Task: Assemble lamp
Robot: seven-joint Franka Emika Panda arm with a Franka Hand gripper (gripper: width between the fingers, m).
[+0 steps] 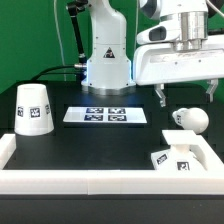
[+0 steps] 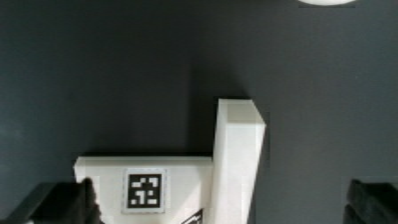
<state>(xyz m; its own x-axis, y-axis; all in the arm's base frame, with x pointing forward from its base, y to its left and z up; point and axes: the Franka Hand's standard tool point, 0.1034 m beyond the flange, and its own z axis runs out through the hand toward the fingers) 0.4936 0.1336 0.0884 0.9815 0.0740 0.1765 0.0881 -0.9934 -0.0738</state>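
The white lamp base (image 1: 177, 158) lies at the front on the exterior view's right, beside the white border wall, with tags showing. The round bulb (image 1: 188, 119) lies just behind it. The tapered shade (image 1: 32, 108) stands at the exterior view's left. My gripper (image 1: 185, 93) hangs above the bulb and base, open and empty, touching nothing. In the wrist view the base (image 2: 146, 188) with two tags showing, beside the end of the border wall, lies between my wide-apart dark fingertips (image 2: 63, 203); the gripper (image 2: 217, 206) holds nothing. A sliver of the bulb (image 2: 326, 2) shows at the frame edge.
The marker board (image 1: 105, 116) lies flat mid-table in front of the robot's pedestal (image 1: 106, 60). A low white border wall (image 1: 60, 178) runs along the front and sides of the black table.
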